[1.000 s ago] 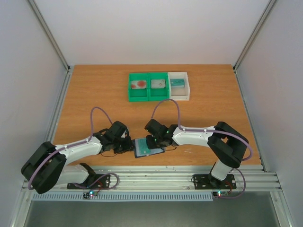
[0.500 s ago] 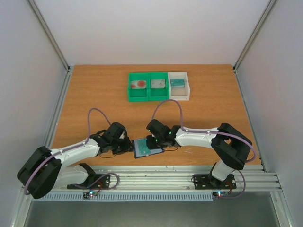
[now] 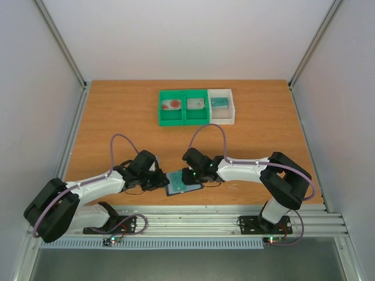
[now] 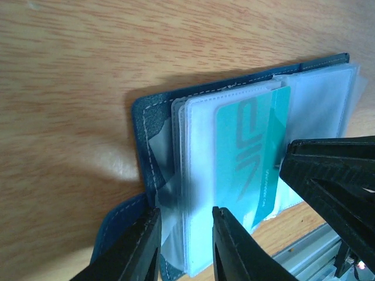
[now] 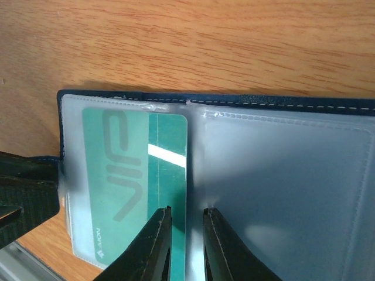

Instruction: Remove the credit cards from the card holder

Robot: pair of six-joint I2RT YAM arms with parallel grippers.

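The card holder (image 3: pixel 173 190) lies open near the table's front edge, blue cover (image 4: pixel 146 117) below and clear sleeves (image 5: pixel 281 187) on top. A teal card (image 4: pixel 246 152) sits in the left sleeve, its right part sticking out (image 5: pixel 167 170). My left gripper (image 3: pixel 163 181) grips the holder's left edge, with the sleeve stack's edge between its partly open jaws (image 4: pixel 186 213). My right gripper (image 3: pixel 196 175) stands over the holder's middle, its jaws (image 5: pixel 187 211) almost shut astride the card's protruding edge. A pale card with a red blotch (image 3: pixel 171 105) lies in the green bin.
A green two-compartment bin (image 3: pixel 183 121) and a white bin (image 3: pixel 221 121) stand at the back middle, each compartment holding a card. The metal rail (image 3: pixel 193 219) runs just in front of the holder. The right gripper's black body (image 4: pixel 334 181) fills the left wrist view's right side.
The left arm's elbow has shifted a little and back. Both grippers stay at the card holder, which has not visibly moved.
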